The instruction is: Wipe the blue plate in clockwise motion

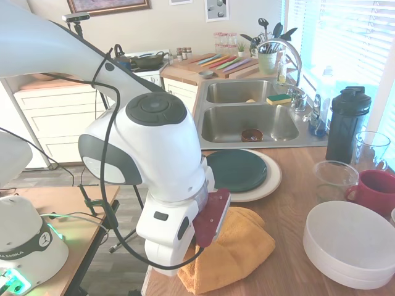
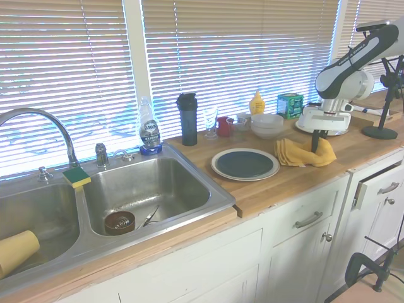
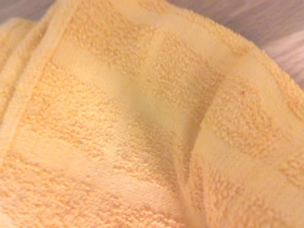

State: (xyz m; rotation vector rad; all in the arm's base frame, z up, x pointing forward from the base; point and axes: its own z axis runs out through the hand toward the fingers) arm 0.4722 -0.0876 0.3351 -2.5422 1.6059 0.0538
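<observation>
Second exterior view: hand (image 2: 315,148) on orange towel (image 2: 303,153), beside blue plate (image 2: 245,163).

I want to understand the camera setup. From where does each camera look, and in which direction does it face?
First exterior view: beside the arm, facing along the counter toward the sink; the arm's wrist fills the foreground above the towel.
Second exterior view: near the sink, facing back along the counter; the arm and gripper show far right.
Wrist view: close above the towel; no robot parts show.
Both exterior views share the blue plate, towel and sink.
</observation>
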